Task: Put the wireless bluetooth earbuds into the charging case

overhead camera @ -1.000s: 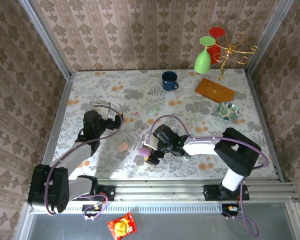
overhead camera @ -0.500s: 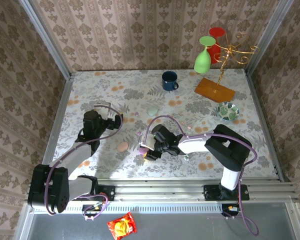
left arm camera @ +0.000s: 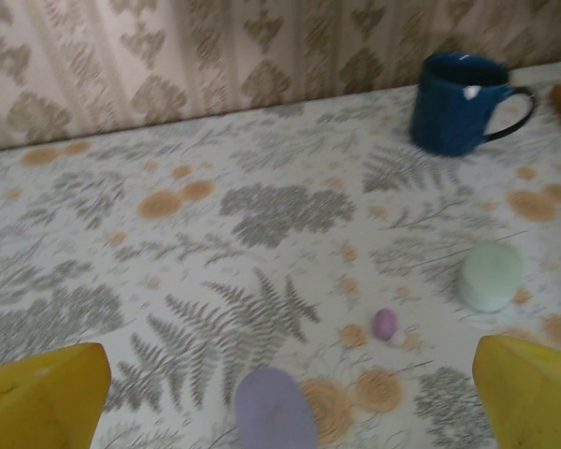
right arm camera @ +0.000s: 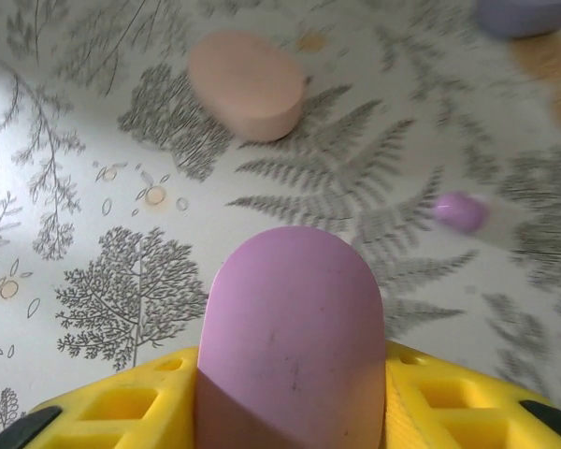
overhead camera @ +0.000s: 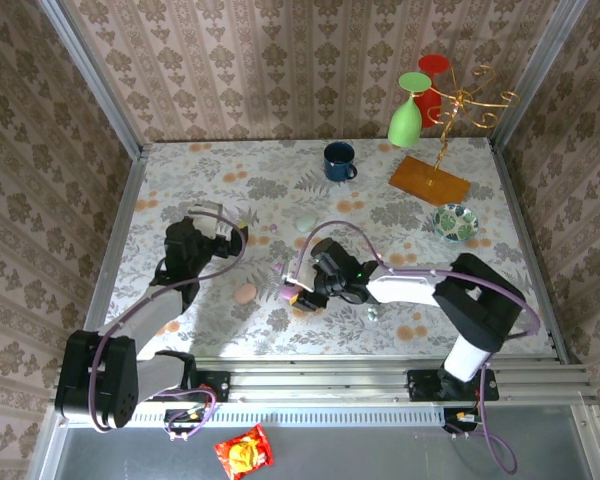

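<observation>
My right gripper (overhead camera: 294, 296) is shut on a pink egg-shaped charging case (right arm camera: 290, 327), which stands out from between the yellow fingers (right arm camera: 122, 402) low over the table. A tiny purple earbud (right arm camera: 461, 211) lies just beyond it; in the left wrist view another purple earbud (left arm camera: 385, 323) lies on the cloth. A small greenish earbud (overhead camera: 372, 314) lies beside the right arm. My left gripper (overhead camera: 232, 228) hangs open at the left, its yellow fingers (left arm camera: 47, 398) wide apart above a lavender case (left arm camera: 276, 412).
A salmon case (overhead camera: 245, 293) lies left of the right gripper, a pale green case (overhead camera: 306, 222) further back. A blue mug (overhead camera: 339, 160), an orange-based cup stand (overhead camera: 429, 178) with glasses, and a patterned bowl (overhead camera: 455, 221) stand at the back right.
The right gripper's jaws have closed on the pink case and the arm has shifted slightly. The left arm has risen slightly.
</observation>
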Tool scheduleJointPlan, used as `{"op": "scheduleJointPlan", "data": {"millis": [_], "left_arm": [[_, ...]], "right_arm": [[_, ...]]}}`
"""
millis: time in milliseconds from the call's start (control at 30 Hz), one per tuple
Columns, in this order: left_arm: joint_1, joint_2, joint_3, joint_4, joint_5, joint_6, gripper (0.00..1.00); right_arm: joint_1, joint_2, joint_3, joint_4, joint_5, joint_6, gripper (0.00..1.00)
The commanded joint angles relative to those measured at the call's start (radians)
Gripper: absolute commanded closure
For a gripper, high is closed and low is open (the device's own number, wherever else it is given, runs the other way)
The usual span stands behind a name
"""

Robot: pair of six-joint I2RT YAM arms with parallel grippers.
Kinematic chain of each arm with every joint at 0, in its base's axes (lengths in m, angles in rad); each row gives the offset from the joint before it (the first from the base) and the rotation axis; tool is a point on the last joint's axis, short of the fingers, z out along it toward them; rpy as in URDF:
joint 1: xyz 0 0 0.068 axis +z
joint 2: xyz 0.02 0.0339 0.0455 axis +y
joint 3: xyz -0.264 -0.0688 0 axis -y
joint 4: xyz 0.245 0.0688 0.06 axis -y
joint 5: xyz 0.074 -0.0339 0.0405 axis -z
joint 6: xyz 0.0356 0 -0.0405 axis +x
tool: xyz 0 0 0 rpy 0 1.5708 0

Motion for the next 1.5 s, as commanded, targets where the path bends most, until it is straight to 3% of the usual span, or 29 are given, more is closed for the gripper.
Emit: {"op": "scheduleJointPlan", "data": {"millis": [0,200,400,567,700,867,1167,1367,1467], "left_arm": [[-0.036,-0.056,0.024,-0.008,0.127,0.026,0.00],[-0.148,-0.244,0.001,-0.087,0.071,-0.014,0.00],[-0.190,-0.410,0.073,-0.377,0.101,-0.018,0.00],[-0.187,-0.409,0.132,-0.480,0.265,0.097,0.00],[-0.190,-0.347,0.154,-0.470,0.507,0.152,0.00],[-0.198,-0.293,0.147,-0.384,0.685,0.138,0.00],[-0.236,-0.231,0.129,-0.228,0.854,0.068,0.04],[-0.250,-0.224,0.105,-0.153,0.901,0.044,0.15],[-0.251,-0.224,0.106,-0.152,0.900,0.032,0.25]], "right_arm": [[-0.053,-0.070,0.044,-0.101,-0.059,-0.010,0.57],[-0.139,-0.131,0.149,-0.270,-0.104,-0.062,0.59],[-0.175,-0.163,0.266,-0.437,-0.167,-0.109,0.61],[-0.185,-0.185,0.333,-0.528,-0.247,-0.140,0.61],[-0.192,-0.207,0.363,-0.549,-0.324,-0.144,0.61],[-0.194,-0.206,0.399,-0.559,-0.421,-0.138,0.65],[-0.186,-0.213,0.427,-0.515,-0.570,-0.111,0.70],[-0.170,-0.208,0.442,-0.509,-0.598,-0.108,0.70],[-0.168,-0.203,0.442,-0.515,-0.595,-0.113,0.70]]}}
